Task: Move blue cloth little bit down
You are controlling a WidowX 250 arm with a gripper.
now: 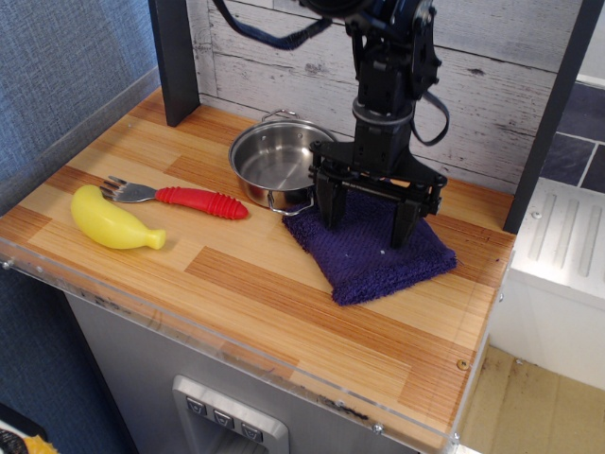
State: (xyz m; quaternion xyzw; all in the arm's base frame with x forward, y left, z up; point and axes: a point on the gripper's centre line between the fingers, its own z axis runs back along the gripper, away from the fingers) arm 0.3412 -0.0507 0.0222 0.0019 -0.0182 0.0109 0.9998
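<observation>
The blue cloth (378,253) is a dark navy terry washcloth lying flat on the wooden counter, right of the steel pot (278,164). My gripper (368,220) hangs straight down over the cloth's upper middle. Its two black fingers (330,204) are spread wide apart, with the tips at or just above the cloth surface. The jaws hold nothing. The gripper body hides part of the cloth's far edge.
A red-handled fork (180,197) and a yellow toy banana (113,220) lie at the left. A dark post (175,59) stands at the back left, another at the right edge (546,123). The counter's front edge (246,350) carries a clear lip.
</observation>
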